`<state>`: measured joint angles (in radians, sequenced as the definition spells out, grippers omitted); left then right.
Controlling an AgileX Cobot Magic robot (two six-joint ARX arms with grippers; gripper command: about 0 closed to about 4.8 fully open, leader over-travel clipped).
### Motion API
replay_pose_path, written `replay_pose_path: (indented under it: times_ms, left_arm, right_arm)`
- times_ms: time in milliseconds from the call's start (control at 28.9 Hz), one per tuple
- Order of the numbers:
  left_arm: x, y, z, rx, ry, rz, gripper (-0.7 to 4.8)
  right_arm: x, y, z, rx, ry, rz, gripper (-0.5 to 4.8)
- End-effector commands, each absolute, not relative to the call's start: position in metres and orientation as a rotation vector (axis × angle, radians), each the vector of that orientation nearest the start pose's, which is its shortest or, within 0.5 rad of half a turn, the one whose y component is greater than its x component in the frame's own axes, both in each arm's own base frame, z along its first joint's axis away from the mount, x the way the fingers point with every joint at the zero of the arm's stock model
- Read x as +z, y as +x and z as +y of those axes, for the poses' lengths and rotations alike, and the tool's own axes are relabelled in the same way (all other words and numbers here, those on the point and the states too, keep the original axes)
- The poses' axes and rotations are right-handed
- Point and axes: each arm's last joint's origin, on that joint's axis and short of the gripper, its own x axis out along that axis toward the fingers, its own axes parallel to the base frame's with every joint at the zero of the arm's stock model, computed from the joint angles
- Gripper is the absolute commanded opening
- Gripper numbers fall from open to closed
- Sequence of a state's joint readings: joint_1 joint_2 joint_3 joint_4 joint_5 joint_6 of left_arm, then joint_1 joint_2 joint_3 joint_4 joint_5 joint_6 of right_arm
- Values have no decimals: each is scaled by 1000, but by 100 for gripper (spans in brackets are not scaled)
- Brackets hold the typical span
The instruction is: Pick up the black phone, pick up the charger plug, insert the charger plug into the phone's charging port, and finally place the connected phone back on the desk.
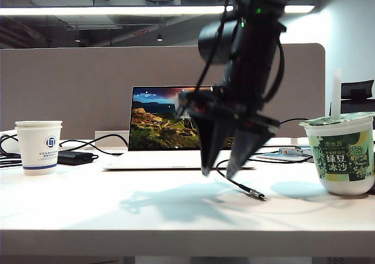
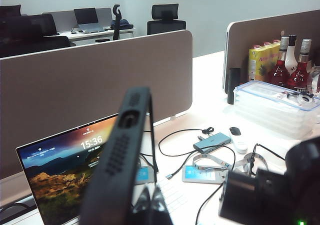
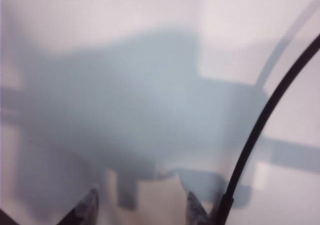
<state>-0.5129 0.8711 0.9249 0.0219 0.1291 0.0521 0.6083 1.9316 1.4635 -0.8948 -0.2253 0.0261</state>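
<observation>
Nearest your exterior camera, the charger plug (image 1: 258, 195) lies on the desk (image 1: 117, 217), at 5 o'clock of the right gripper (image 1: 224, 171), whose jaws hang spread and empty just above. Your left gripper (image 2: 150, 202) is clenched on the black phone (image 2: 120, 155), held upright, presumably presenting an edge for insertion.

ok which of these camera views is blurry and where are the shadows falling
Right wrist view: soft all over, a broad grey shadow on the desk beyond the open right gripper. Exterior view: arm blurred, shadow under it. Left wrist view: the black phone is close and blurry.
</observation>
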Motion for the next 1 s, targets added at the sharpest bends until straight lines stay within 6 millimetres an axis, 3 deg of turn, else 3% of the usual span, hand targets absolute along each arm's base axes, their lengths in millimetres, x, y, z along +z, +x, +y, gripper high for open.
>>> replay_pose_path:
  times_ms: [35,311,519,934,1003]
  left_arm:
    - [393,160,-94,-638,28,-142,-7]
    - [393,160,-94,-638,28,-143,-7]
    - [393,160,-94,-638,28,-142,-7]
    - [393,160,-94,-638,28,-144,-7]
    - [393,160,-94,-638,29,-144,-7]
  right_arm:
    - [219,309,222,657,-261,1346,221]
    - [212,305,215,514,-353,1445,221]
    - [199,307,216,506,-368,1483,244]
    - [183,304,214,522,-415,1535,242]
    - [180,304,213,520,-416,1539,196]
